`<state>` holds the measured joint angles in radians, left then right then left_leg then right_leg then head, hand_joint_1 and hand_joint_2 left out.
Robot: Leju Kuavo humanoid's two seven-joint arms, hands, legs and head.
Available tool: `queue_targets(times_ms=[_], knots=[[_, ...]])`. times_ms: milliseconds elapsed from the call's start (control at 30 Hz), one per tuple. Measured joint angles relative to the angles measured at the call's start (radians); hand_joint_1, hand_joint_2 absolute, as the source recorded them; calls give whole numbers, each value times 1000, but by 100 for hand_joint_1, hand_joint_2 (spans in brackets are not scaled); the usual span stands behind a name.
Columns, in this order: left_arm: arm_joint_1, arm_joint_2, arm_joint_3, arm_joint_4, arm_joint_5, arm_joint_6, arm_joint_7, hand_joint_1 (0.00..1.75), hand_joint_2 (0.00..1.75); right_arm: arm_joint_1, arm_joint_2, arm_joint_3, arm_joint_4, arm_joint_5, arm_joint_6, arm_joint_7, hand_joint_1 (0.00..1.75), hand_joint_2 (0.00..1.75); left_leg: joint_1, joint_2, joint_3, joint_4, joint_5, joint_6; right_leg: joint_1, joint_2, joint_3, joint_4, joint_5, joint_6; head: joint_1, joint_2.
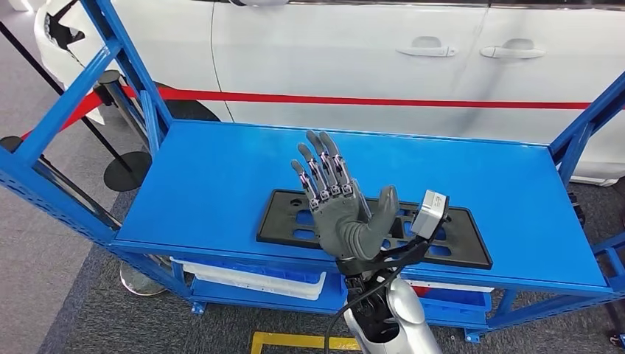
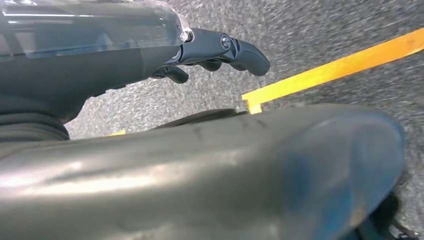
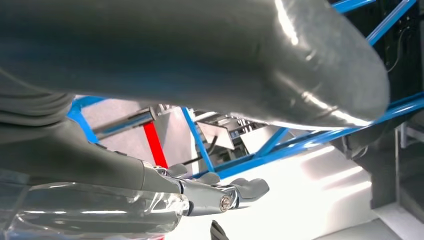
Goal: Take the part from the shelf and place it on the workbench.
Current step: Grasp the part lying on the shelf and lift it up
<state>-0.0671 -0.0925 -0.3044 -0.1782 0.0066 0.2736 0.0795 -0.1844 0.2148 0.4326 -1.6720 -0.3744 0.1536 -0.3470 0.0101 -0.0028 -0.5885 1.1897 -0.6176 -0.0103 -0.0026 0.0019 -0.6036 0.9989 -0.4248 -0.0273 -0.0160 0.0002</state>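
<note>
The black part [image 1: 295,217] lies flat along the shelf's [image 1: 214,177] front edge; the right hand [image 1: 340,203], fingers spread wide, holding nothing, seemingly hovers above its middle.

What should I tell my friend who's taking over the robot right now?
Right hand: raised above the blue shelf, fingers spread, holding nothing.
Left hand: hanging low over the grey floor, fingers open, holding nothing.
The part, a flat black panel, lies on the shelf top near its front edge, partly behind the right hand.
Done: nothing yet; the panel is not gripped.
Left: grip the panel, lift it off the shelf and place it on the workbench.
</note>
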Motion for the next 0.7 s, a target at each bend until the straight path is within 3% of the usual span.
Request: queue_targets(times_ms=[33, 67, 100, 167, 233, 300, 400, 467, 533, 567, 600, 633, 700], knots=[[1, 0, 0, 0, -1, 1, 0, 0, 0, 0, 0, 0, 2, 4, 2, -6, 0, 0, 1, 0, -41, 63, -16, -2, 1, 0, 4, 0, -4, -2, 0, 0], [2, 0, 0, 0, -2, 2, 0, 0, 0, 0, -1, 0, 5, 7, 3, -10, 0, 0, 1, 0, -69, 98, -12, -4, 1, 2, 9, 1, -9, -3, 0, 0], [4, 1, 0, 0, -2, 2, 0, 0, 0, 0, -1, 0, 7, 7, 4, -12, 0, 0, 1, 0, -78, 91, 16, -5, 1, 7, 15, 2, -15, -1, 0, 0], [5, 1, 0, 0, -3, 3, -1, 0, 0, 0, -2, 0, 10, 7, 5, -16, 0, 0, 3, -7, -47, -23, 110, -4, 0, 19, 30, 8, -28, 5, 0, 0], [6, 1, 0, 0, -4, 3, -2, 0, 0, -3, -3, 0, 10, 8, 8, -20, 0, 0, 4, -26, -5, -133, 161, 1, 1, 30, 36, 16, -39, 15, 0, 0], [5, 2, 0, 1, -5, 4, -4, 0, 0, -4, -3, 0, 10, 10, 14, -24, 0, 0, 1, -36, 9, -161, 160, 8, 0, 40, 32, 20, -42, 23, 1, 0], [1, 1, 0, 1, -7, 6, -6, 0, 0, -4, -3, -2, 10, 14, 27, -27, 0, 0, 3, -20, 15, -171, 162, 27, -3, 40, 26, 30, -50, 38, 3, 0], [0, 0, 0, 1, -7, 9, -8, 0, 0, -4, -4, -5, 9, 18, 37, -28, 0, 0, 6, -6, 21, -177, 162, 37, -4, 19, -9, 103, -90, 49, 7, 0], [0, 0, 0, 1, -7, 13, -8, 0, 0, -2, -4, -8, 10, 21, 45, -27, 0, 0, 4, 7, 23, -177, 158, 42, -6, 8, -81, 232, -142, 57, 9, 0], [0, 0, 0, 1, -7, 14, -8, 0, 0, 0, -4, -10, 10, 22, 49, -27, 0, 0, 3, 13, 25, -176, 155, 43, -7, 6, -110, 279, -152, 59, 9, 0], [1, 0, 0, 1, -7, 15, -9, 0, 0, 2, -5, -11, 10, 22, 51, -27, 0, 0, 2, 20, 27, -176, 153, 44, -8, 5, -125, 296, -145, 58, 9, 0], [1, 0, 0, 1, -7, 16, -9, 0, 0, 2, -5, -12, 10, 23, 53, -27, 0, 0, 1, 26, 31, -176, 149, 44, -8, 3, -119, 272, -118, 56, 9, 0], [1, -1, 0, 1, -7, 19, -10, 0, 0, 1, -5, -12, 10, 24, 57, -27, 0, 0, -1, 38, 44, -177, 141, 42, -2, -17, -59, 141, -43, 42, 9, 0]])
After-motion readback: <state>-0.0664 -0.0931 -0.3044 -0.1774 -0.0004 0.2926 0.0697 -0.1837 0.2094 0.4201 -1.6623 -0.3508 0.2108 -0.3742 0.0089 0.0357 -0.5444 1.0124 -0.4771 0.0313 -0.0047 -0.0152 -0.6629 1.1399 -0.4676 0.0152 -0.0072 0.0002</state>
